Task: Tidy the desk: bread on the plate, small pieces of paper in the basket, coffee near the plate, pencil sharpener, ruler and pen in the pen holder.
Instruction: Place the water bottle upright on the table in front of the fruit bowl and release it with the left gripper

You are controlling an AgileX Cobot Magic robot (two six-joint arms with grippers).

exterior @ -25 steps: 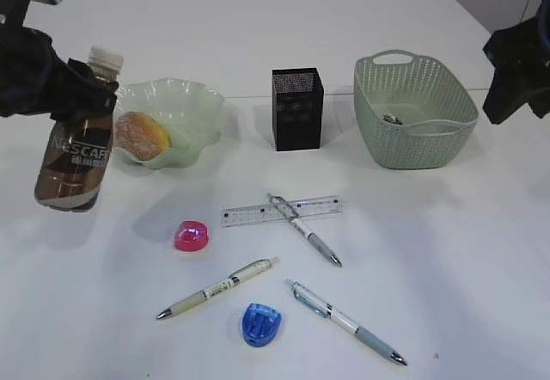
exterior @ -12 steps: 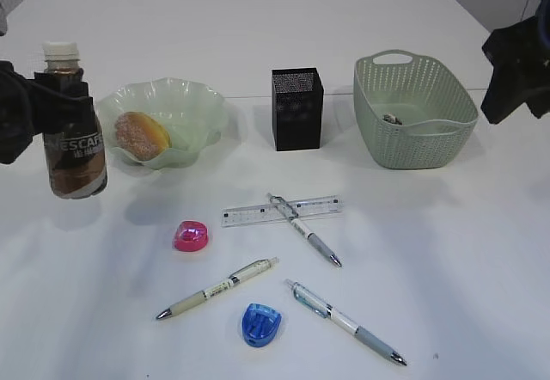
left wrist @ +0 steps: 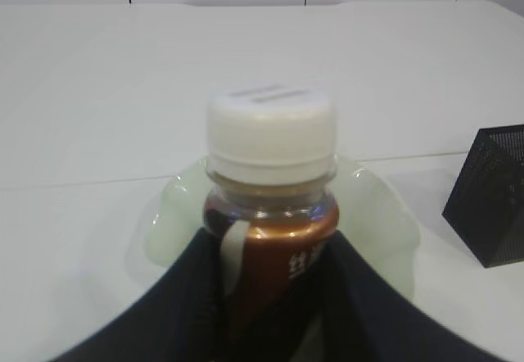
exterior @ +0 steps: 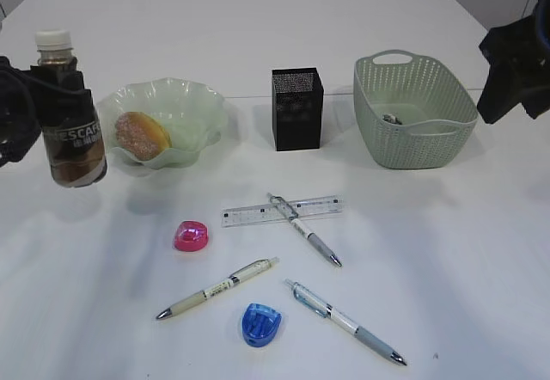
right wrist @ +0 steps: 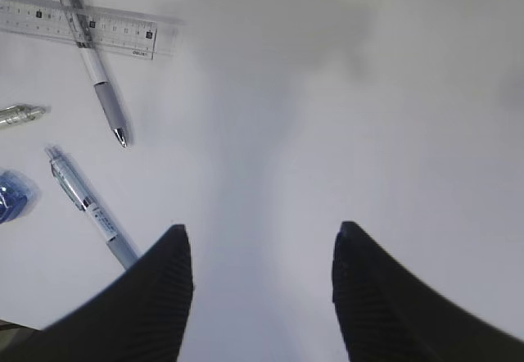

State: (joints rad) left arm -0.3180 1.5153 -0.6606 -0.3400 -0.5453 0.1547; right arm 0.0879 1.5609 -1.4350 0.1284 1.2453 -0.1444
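A: What does the left gripper (exterior: pixel 34 109) hold?
B: The coffee (exterior: pixel 71 113), clamped upright just left of the plate (exterior: pixel 185 105), where the bread (exterior: pixel 142 135) lies.
A: And the right gripper (right wrist: pixel 262 288)?
B: Jaws spread wide, empty, above the desk (exterior: pixel 447 251) near the basket (exterior: pixel 412 109). One pen (exterior: pixel 305 229) lies across the ruler (exterior: pixel 249 215); the holder (exterior: pixel 297 109) stands mid-desk.

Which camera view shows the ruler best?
The exterior view: the whole ruler is visible, with a pen lying across it. The right wrist view cuts off its left end at the frame edge. The left wrist view does not show it.
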